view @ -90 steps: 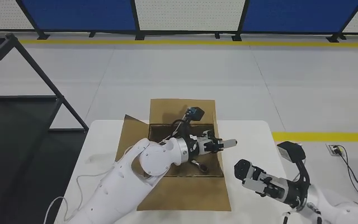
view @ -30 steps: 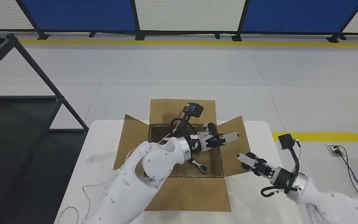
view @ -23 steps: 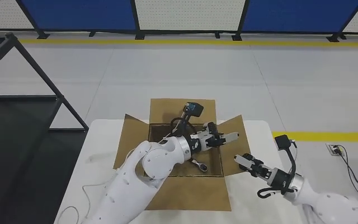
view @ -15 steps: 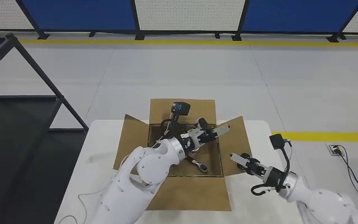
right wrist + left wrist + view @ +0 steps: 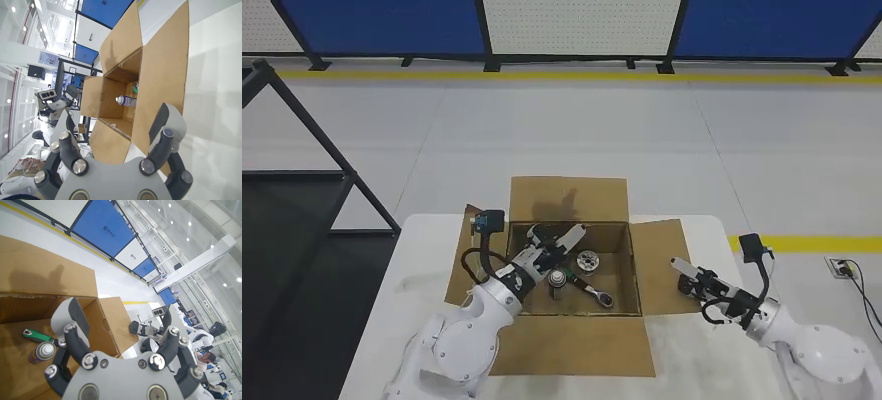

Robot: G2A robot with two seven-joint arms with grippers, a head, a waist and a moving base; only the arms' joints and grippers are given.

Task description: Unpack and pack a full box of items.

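Box (image 5: 567,200) of cardboard, all 4 flaps folded out, at the middle of the white surface (image 5: 417,275). Spray can (image 5: 557,279) stands upright on the box floor, long axis vertical, cap up. A ratchet wrench (image 5: 593,293) lies flat just right of the can, slanting toward the near right corner. A green-handled tool (image 5: 36,336) lies near the can. A round metal part (image 5: 588,262) sits right of the can and slightly farther; it may be a socket or a bearing, but these views do not settle it.

Left gripper (image 5: 560,238) hangs over the far left of the box interior, jaws spread with nothing between them. The can lies just to the near side of them and lower. Right gripper (image 5: 684,270) hangs outside the box over the right flap, jaws likewise spread and bare, well apart from the can.

Judgement: of the 2 arms the left is much the nearer. It would have to turn well down toward the near side before a descent could bring its jaws around the sides of the upright can.
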